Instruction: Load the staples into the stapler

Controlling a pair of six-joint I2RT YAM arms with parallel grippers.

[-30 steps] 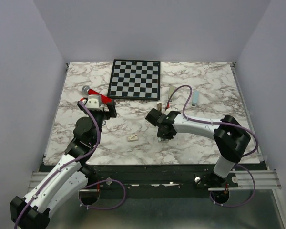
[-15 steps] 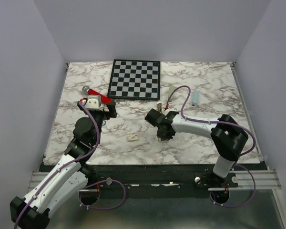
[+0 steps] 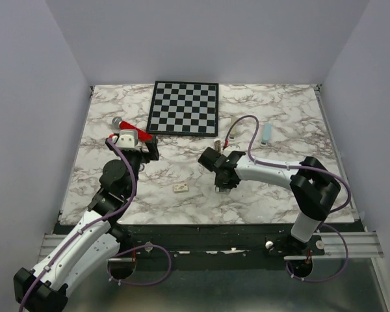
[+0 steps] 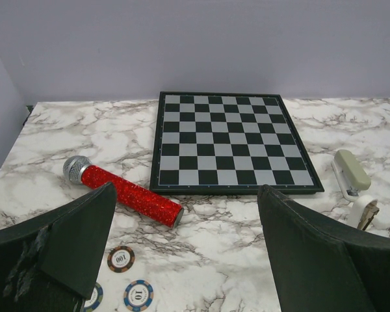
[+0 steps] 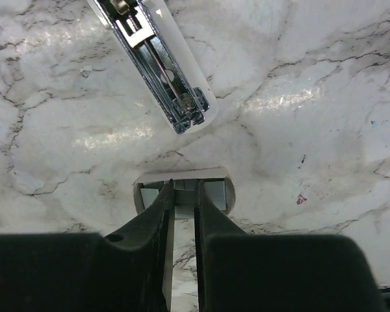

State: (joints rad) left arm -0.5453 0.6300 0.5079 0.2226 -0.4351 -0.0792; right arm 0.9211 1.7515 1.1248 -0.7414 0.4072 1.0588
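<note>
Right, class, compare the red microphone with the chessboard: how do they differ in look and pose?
The microphone is a glittery red tube with a silver mesh head; the chessboard is a flat square of black and white checks in a dark frame. The microphone lies on its side, slanted across the table; the chessboard lies flat, roughly square to the back wall. Both rest on the same marbled table.

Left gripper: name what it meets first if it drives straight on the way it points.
Depth unclear: what the open left gripper would meet first can't be told, nor how its line runs relative to the red glitter microphone and the black-and-white chessboard.
</note>
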